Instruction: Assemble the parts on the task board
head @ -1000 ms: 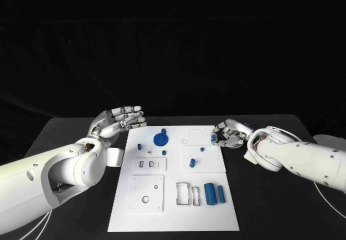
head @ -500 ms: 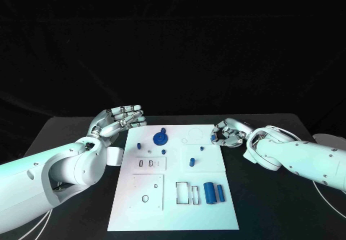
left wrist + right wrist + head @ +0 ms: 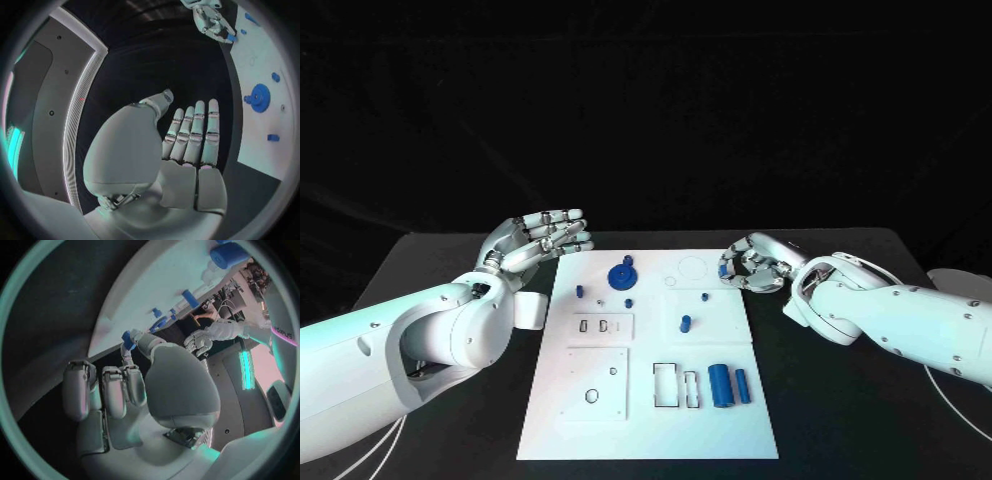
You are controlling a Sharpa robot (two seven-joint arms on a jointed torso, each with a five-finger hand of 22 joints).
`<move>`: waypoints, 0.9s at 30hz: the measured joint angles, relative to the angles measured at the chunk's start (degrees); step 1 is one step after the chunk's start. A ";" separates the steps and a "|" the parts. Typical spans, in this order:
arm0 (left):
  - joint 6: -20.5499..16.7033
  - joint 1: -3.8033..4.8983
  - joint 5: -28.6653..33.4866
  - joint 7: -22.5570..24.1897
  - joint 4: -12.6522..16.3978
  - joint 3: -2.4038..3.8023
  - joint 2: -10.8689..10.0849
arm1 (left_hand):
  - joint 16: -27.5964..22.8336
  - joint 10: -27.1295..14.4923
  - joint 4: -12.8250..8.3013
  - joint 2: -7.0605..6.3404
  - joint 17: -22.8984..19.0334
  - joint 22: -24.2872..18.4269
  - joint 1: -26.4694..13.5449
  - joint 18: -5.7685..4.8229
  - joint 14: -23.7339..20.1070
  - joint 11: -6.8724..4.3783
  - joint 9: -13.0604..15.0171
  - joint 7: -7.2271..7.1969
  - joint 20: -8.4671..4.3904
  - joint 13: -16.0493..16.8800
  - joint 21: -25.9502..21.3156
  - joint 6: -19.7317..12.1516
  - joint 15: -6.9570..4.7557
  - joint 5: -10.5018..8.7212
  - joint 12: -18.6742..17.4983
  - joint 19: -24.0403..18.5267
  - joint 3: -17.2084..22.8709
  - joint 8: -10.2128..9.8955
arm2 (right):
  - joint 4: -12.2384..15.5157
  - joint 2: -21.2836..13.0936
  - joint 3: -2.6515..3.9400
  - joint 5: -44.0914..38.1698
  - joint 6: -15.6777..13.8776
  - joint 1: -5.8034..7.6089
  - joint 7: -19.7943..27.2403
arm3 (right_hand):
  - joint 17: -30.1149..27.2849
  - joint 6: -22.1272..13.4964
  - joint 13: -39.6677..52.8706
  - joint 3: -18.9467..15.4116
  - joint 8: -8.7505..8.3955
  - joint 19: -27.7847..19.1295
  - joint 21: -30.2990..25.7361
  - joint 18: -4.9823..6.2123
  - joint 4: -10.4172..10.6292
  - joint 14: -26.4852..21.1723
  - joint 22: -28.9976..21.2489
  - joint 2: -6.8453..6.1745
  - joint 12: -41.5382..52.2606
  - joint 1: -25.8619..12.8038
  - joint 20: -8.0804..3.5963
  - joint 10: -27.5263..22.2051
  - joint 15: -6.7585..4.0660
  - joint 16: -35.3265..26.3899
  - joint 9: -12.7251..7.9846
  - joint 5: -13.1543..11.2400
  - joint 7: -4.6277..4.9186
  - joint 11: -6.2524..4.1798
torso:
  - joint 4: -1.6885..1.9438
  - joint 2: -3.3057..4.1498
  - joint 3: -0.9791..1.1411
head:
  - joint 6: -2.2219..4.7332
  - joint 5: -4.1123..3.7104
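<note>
The white task board (image 3: 646,420) lies in the middle of the black table. On it are a blue gear (image 3: 623,275), several small blue pegs such as one (image 3: 684,323) near the centre, and two blue cylinders (image 3: 728,385). My right hand (image 3: 756,266) hovers at the board's far right edge and pinches a small blue part (image 3: 728,270) between thumb and finger; the pinch (image 3: 128,337) is plain in the right wrist view. My left hand (image 3: 540,240) is beside the board's far left corner with its fingers (image 3: 194,130) straight and side by side, holding nothing.
The board has rectangular slots (image 3: 674,387) near its front and round holes (image 3: 591,397) in a raised plate. A circular outline (image 3: 691,267) marks the far part of the board. Bare black table (image 3: 877,430) lies on both sides.
My right hand has edged slightly toward the far side with the small blue part still pinched. My left hand has barely moved.
</note>
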 measured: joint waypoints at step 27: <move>0.17 -0.09 0.52 -0.03 -3.26 -0.07 1.90 | -0.22 0.00 -0.16 0.00 0.04 -0.05 0.00 0.00 0.00 0.00 0.00 0.00 0.00 0.00 0.00 0.00 0.00 0.00 0.00 0.00 -0.16 0.00 | 8.66 14.54 -0.45 -7.68 -0.53 -0.51 -12.99 | 0.04 -0.16 -0.02 0.53 0.00 -0.02 0.40 0.00 0.26 0.00 -0.01 0.65 0.23 -1.16 -0.41 0.17 -0.40 0.00 -0.04 0.79 -0.15 -0.23 | 0.00 -2.01 -1.25 | -2.09 3.36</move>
